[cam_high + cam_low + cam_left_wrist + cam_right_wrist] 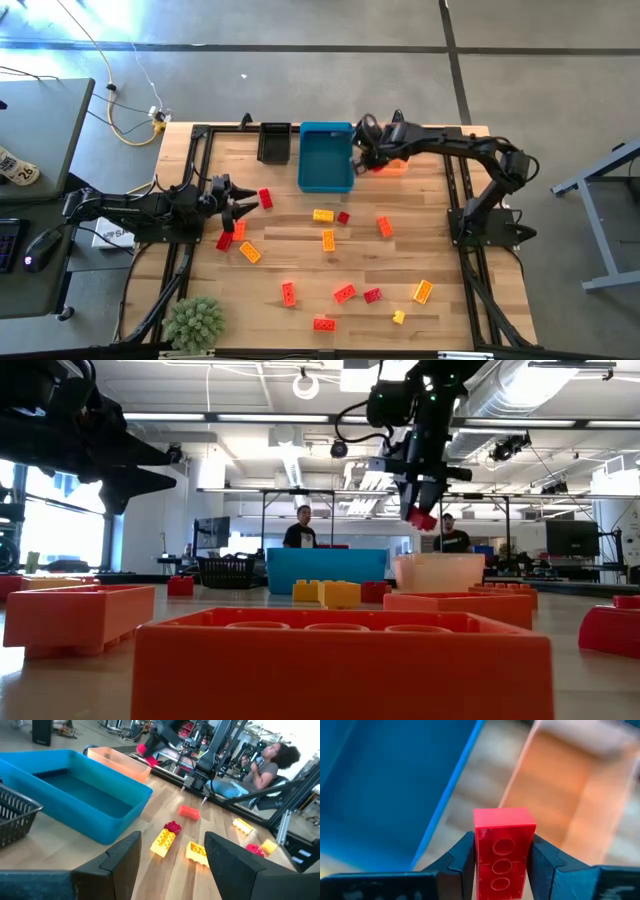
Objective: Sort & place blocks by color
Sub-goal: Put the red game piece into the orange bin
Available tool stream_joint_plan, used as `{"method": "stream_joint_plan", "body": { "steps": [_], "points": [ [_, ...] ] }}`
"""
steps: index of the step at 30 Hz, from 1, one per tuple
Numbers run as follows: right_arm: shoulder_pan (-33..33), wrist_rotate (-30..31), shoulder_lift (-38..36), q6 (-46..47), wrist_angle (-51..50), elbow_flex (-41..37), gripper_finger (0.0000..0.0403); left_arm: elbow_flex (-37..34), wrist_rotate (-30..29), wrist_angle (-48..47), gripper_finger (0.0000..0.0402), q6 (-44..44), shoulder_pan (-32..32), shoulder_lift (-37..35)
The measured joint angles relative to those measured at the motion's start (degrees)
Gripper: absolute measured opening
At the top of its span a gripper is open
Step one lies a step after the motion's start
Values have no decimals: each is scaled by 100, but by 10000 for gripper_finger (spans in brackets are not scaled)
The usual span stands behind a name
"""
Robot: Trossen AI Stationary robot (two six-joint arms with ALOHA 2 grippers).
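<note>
My right gripper is up over the table's far side, between the blue bin and the orange bin, shut on a red brick. In the low view the brick hangs above the orange bin. My left gripper is open near the table's left edge, touching nothing, with a red brick just beside it. Other red, orange and yellow-orange bricks lie scattered on the wood, such as a yellow one and an orange one. My right gripper pinches the red brick between its two fingers, which lie on its two long side walls. The brick's hollow underside faces the wrist camera and its end sticks out past the fingertips. The fingers point down from above, and the brick is lifted clear.
A black wire bin stands left of the blue bin at the far edge. A potted plant sits at the near left corner. Black rails frame the table. Two people stand in the room behind.
</note>
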Motion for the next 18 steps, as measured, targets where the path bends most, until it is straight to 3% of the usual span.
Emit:
{"method": "stream_joint_plan", "body": {
  "steps": [9,18],
  "points": [
    [-959,227,-7,-291,240,58,116,0,0,0,207,-139,0,2],
    [-1463,-281,-7,-1004,676,-494,116,0,0,0,207,-1529,-2,0]
  ]
}}
